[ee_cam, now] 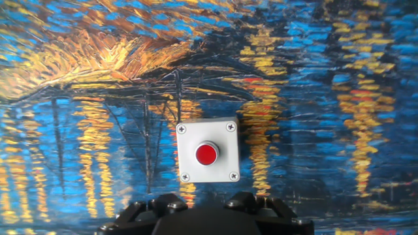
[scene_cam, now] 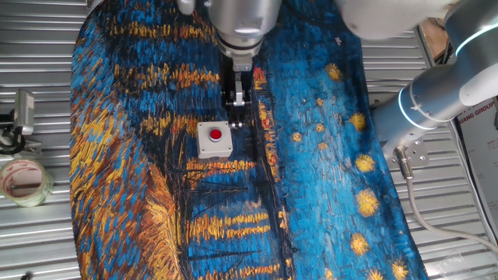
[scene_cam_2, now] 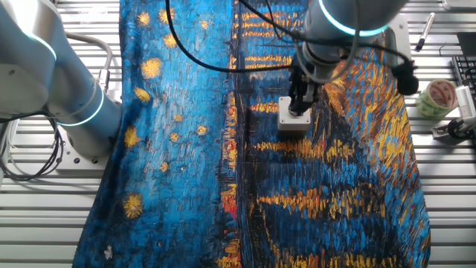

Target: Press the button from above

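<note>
The button (scene_cam: 215, 135) is a small red dome in a light-grey square box (scene_cam: 204, 148) that lies on the blue and orange painted cloth (scene_cam: 311, 155). My gripper (scene_cam: 236, 120) hangs above the cloth, just beside the box's far right corner. In the other fixed view the gripper (scene_cam_2: 300, 109) stands in front of the box (scene_cam_2: 290, 121) and hides the button. In the hand view the button (ee_cam: 206, 154) and box (ee_cam: 225, 134) lie just ahead of the gripper's black body (ee_cam: 206, 219). The fingertips show at the bottom edge there, with a gap between them.
A tape roll (scene_cam: 23, 180) and a metal clip (scene_cam: 23, 109) lie on the slatted table left of the cloth. The arm's base (scene_cam: 432, 97) stands at the right. In the other fixed view the tape roll (scene_cam_2: 437, 97) and a pen (scene_cam_2: 425, 30) lie right of the cloth.
</note>
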Available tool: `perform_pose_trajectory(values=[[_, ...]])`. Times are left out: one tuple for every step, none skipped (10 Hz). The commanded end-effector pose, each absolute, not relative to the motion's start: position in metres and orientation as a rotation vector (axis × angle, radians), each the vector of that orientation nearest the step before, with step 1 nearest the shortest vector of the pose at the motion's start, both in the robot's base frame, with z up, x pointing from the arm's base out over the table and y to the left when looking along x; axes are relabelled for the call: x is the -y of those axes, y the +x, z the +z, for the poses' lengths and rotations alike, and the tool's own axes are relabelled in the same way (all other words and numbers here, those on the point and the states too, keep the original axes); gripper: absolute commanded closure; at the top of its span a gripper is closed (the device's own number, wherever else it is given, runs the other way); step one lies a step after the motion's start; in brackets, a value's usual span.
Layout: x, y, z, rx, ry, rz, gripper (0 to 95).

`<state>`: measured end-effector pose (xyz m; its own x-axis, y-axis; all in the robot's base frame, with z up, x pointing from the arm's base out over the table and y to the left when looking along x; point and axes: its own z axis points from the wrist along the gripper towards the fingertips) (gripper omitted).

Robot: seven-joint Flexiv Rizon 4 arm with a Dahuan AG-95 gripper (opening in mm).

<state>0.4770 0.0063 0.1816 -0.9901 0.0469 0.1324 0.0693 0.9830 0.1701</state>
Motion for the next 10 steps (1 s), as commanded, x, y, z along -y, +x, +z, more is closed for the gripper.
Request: perform_pose_trajectory(values=[[-0.0062, 0.4770, 0.1820, 2.980, -0.137, -0.347, 38.0], [-0.0063, 0.4770, 0.1820, 2.918, -0.268, -0.531, 38.0], [-0.0063, 0.4770, 0.1819, 2.862, -0.316, -0.647, 38.0], [-0.0064, 0.4770, 0.1820, 2.906, -0.246, -0.555, 38.0], [-0.0064, 0.4770, 0.1820, 2.982, -0.104, -0.323, 38.0], [-0.0064, 0.4769, 0.1821, 2.995, -0.063, -0.258, 38.0], [-0.0065, 0.4769, 0.1821, 3.010, -0.032, -0.193, 38.0], [-0.0065, 0.4765, 0.1819, 3.023, -0.049, -0.227, 19.0], [-0.0066, 0.4752, 0.1812, 3.080, 0.021, -0.146, 19.0], [-0.0065, 0.4751, 0.1812, 3.084, 0.134, 0.018, 19.0]])
